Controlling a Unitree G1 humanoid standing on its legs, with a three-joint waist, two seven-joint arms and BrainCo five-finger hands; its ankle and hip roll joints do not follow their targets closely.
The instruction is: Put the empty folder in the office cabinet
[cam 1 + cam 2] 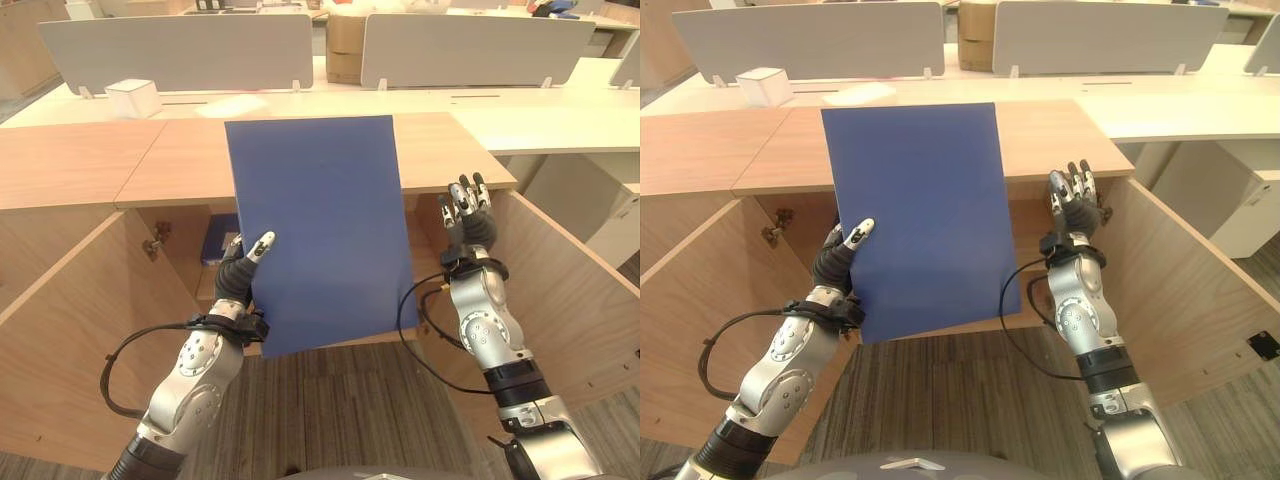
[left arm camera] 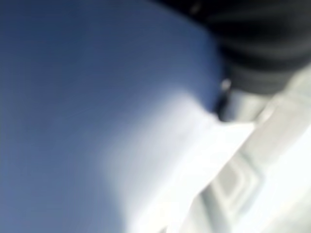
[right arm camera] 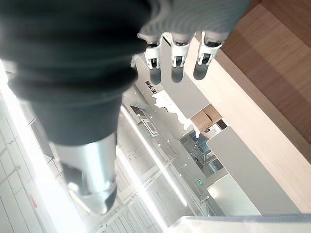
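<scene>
I hold a large dark blue folder (image 1: 320, 230) upright in front of the open low wooden cabinet (image 1: 170, 165). My left hand (image 1: 237, 272) grips its lower left edge, thumb on the front and fingers hidden behind it. In the left wrist view the folder (image 2: 73, 97) lies very close. My right hand (image 1: 468, 212) stands to the right of the folder, apart from it, with straight fingers (image 3: 177, 68) pointing up and holding nothing. The folder hides most of the cabinet's inside.
Both cabinet doors, left (image 1: 70, 330) and right (image 1: 570, 290), swing out toward me on either side of my arms. Another blue item (image 1: 219, 238) lies inside the cabinet at the left. Behind stand white desks with grey dividers (image 1: 180, 50) and a small white box (image 1: 133, 97).
</scene>
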